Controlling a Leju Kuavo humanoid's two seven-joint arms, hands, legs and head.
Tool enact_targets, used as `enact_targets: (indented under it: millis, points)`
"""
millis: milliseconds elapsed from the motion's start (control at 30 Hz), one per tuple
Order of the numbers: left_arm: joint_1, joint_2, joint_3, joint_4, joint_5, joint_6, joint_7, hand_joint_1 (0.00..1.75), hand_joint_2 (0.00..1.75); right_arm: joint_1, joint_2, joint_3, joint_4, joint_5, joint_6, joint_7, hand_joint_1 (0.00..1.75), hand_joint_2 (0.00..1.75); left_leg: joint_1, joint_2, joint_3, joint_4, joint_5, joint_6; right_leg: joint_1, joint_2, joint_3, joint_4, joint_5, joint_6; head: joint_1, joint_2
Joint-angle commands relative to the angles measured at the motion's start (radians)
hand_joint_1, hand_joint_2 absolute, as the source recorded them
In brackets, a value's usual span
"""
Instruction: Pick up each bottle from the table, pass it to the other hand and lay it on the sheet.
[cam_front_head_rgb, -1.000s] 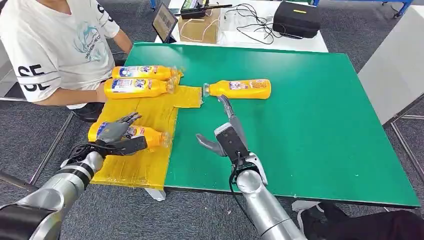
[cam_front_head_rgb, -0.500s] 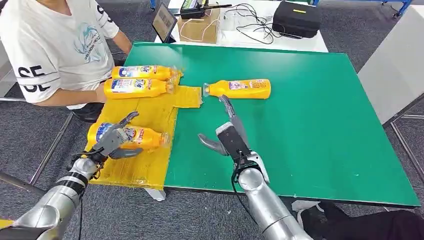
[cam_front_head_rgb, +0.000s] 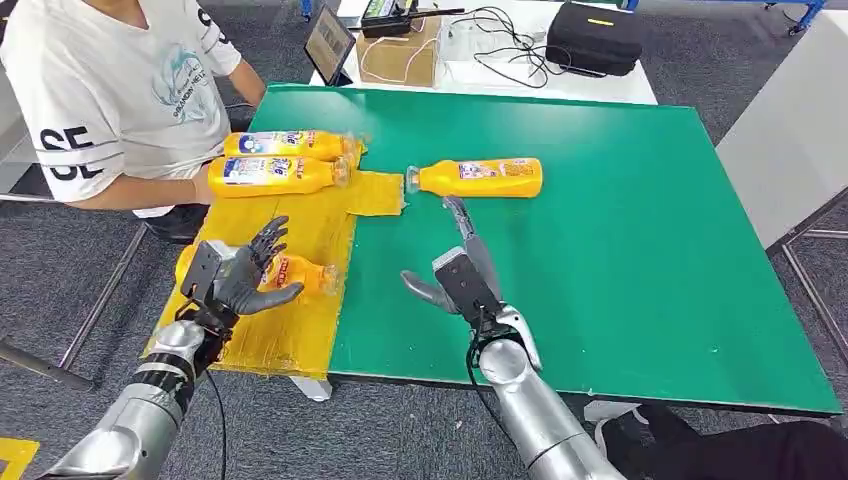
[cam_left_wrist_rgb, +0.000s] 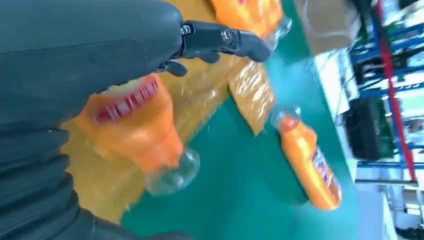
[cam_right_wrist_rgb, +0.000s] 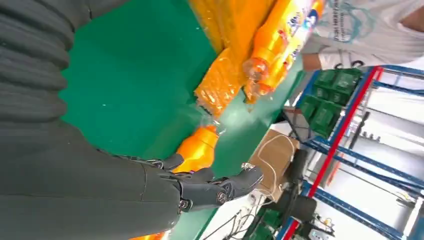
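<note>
the left hand (cam_front_head_rgb: 240, 277) is hovering open over a bottle (cam_front_head_rgb: 296, 274) lying on the yellow sheet (cam_front_head_rgb: 310, 225), while the open right hand (cam_front_head_rgb: 452, 270) is hovering short of the last bottle (cam_front_head_rgb: 480, 177) on the green table (cam_front_head_rgb: 620, 230), needing a grasp next.

Open green table (cam_front_head_rgb: 620, 260) right of bottle (cam_front_head_rgb: 480, 178); person (cam_front_head_rgb: 110, 100) – far-left
</note>
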Motion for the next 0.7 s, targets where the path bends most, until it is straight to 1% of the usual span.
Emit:
enact_targets:
  millis: [33,67,100,133,167,200,233,267,300,333,400,433,467,500,533,600,633,667,700]
  points:
    - [-0.028,-0.117,-0.060,0.031,0.012,0.010,0.031,0.00,1.75,-0.006,-0.030,-0.003,0.011,0.015,-0.015,0.016,0.00,1.75,0.001,-0.003,0.004,0.001,-0.002,-0.001,0.001,-0.004,0.005,-0.001,-0.003,-0.001,0.000,0.000]
    - [-0.023,-0.135,-0.069,0.016,0.049,0.006,0.012,0.00,1.75,0.001,-0.028,-0.007,0.004,0.013,-0.011,0.017,0.00,0.00,0.001,-0.002,0.003,0.001,-0.002,-0.001,0.001,-0.003,0.004,0.000,-0.002,-0.001,0.000,0.000]
    - [-0.020,-0.151,-0.076,0.008,0.070,0.010,0.027,0.00,1.75,0.008,-0.024,-0.011,-0.002,0.010,-0.010,0.015,0.00,0.00,0.001,-0.002,0.001,0.000,-0.001,-0.001,0.001,-0.003,0.003,0.000,-0.001,-0.001,0.000,0.000]
    - [-0.022,-0.163,-0.102,0.004,0.068,0.032,0.055,0.00,1.75,0.021,-0.024,-0.013,-0.014,0.007,-0.010,0.013,0.00,0.00,0.001,-0.003,0.003,0.000,-0.002,-0.001,0.001,-0.004,0.006,0.000,-0.003,-0.001,0.000,0.000]
    - [-0.023,-0.182,-0.103,0.001,0.070,0.070,0.076,0.00,1.75,0.037,-0.026,-0.014,-0.033,0.005,-0.010,0.014,0.00,0.00,0.001,-0.003,0.003,0.000,-0.002,-0.001,0.001,-0.004,0.005,0.000,-0.003,-0.001,0.000,0.000]
    - [-0.018,-0.191,-0.128,-0.009,0.045,0.147,0.091,0.00,1.75,0.056,-0.030,-0.014,-0.056,0.002,-0.006,0.016,0.00,1.75,0.001,-0.003,0.001,0.000,-0.001,-0.001,0.001,-0.005,0.003,0.000,-0.002,-0.001,0.000,0.000]
    - [-0.012,-0.207,-0.131,-0.022,0.061,0.190,0.096,0.00,1.75,0.074,-0.031,-0.017,-0.077,0.009,-0.014,0.026,0.00,1.75,0.001,-0.004,0.003,0.001,-0.002,-0.001,0.002,-0.006,0.005,0.000,-0.004,-0.002,0.000,0.000]
    - [-0.009,-0.215,-0.145,-0.031,0.080,0.212,0.112,0.00,1.75,0.084,-0.032,-0.017,-0.088,0.017,-0.017,0.034,0.00,1.75,0.001,-0.006,0.002,0.000,-0.001,-0.001,0.001,-0.007,0.004,0.000,-0.003,-0.001,0.000,0.000]
    - [-0.002,-0.225,-0.155,-0.049,0.079,0.257,0.102,0.00,1.75,0.089,-0.032,-0.016,-0.089,0.031,-0.031,0.040,0.00,1.75,0.001,-0.005,0.001,0.000,-0.001,-0.001,0.001,-0.006,0.003,-0.001,-0.002,-0.001,0.000,0.000]
    - [0.005,-0.232,-0.164,-0.067,0.116,0.282,0.109,0.00,1.75,0.091,-0.030,-0.019,-0.084,0.037,-0.037,0.045,0.00,1.75,0.001,-0.006,0.003,0.001,-0.002,-0.001,0.002,-0.007,0.005,0.000,-0.004,-0.002,0.000,0.000]
    - [0.009,-0.234,-0.169,-0.083,0.149,0.302,0.111,0.00,1.75,0.090,-0.029,-0.022,-0.077,0.040,-0.041,0.045,0.00,1.75,0.001,-0.003,0.001,0.000,-0.001,0.000,0.001,-0.003,0.002,-0.001,-0.002,-0.001,0.000,0.000]
    - [0.010,-0.237,-0.162,-0.089,0.160,0.312,0.111,0.00,1.75,0.090,-0.028,-0.026,-0.074,0.038,-0.044,0.044,0.00,1.75,0.001,-0.003,0.003,0.001,-0.003,-0.001,0.001,-0.003,0.005,0.000,-0.003,-0.001,0.000,0.000]
    - [0.014,-0.248,-0.139,-0.096,0.193,0.326,0.110,0.00,1.75,0.093,-0.024,-0.029,-0.072,0.035,-0.048,0.041,0.00,1.75,0.001,-0.003,0.002,0.001,-0.002,-0.001,0.001,-0.003,0.004,0.000,-0.002,-0.001,0.000,0.000]
    - [0.015,-0.249,-0.138,-0.098,0.197,0.330,0.109,0.00,1.75,0.094,-0.024,-0.029,-0.072,0.035,-0.048,0.040,0.00,1.75,0.001,-0.002,0.001,0.000,-0.002,-0.001,0.001,-0.002,0.003,0.000,-0.002,-0.001,0.000,0.000]
    - [0.018,-0.252,-0.124,-0.102,0.218,0.356,0.108,0.00,1.75,0.098,-0.021,-0.028,-0.074,0.037,-0.054,0.036,0.00,1.75,0.001,-0.003,0.003,0.001,-0.003,-0.001,0.001,-0.003,0.005,0.000,-0.003,-0.002,0.000,0.000]
    - [0.019,-0.250,-0.121,-0.103,0.223,0.363,0.106,0.00,1.75,0.102,-0.020,-0.028,-0.076,0.040,-0.058,0.034,0.00,1.75,0.001,-0.001,0.001,0.000,-0.002,-0.001,0.001,-0.002,0.003,0.000,-0.001,-0.001,0.000,0.000]
    - [0.017,-0.245,-0.125,-0.104,0.230,0.390,0.095,0.00,1.75,0.104,-0.020,-0.024,-0.080,0.043,-0.062,0.034,0.00,1.75,0.001,-0.001,0.003,0.001,-0.003,-0.001,0.002,-0.002,0.004,0.000,-0.003,-0.002,0.000,0.000]
    - [0.018,-0.241,-0.131,-0.107,0.226,0.428,0.082,0.00,1.75,0.105,-0.020,-0.024,-0.081,0.046,-0.068,0.035,0.00,1.75,0.001,-0.001,0.002,0.001,-0.002,-0.001,0.002,-0.002,0.004,0.000,-0.002,-0.002,0.000,0.000]
    - [0.018,-0.240,-0.131,-0.109,0.223,0.437,0.076,0.00,1.75,0.106,-0.020,-0.024,-0.080,0.046,-0.068,0.035,0.00,1.75,0.001,0.000,0.001,0.000,-0.002,-0.001,0.001,-0.002,0.002,0.000,-0.001,-0.001,0.000,0.000]
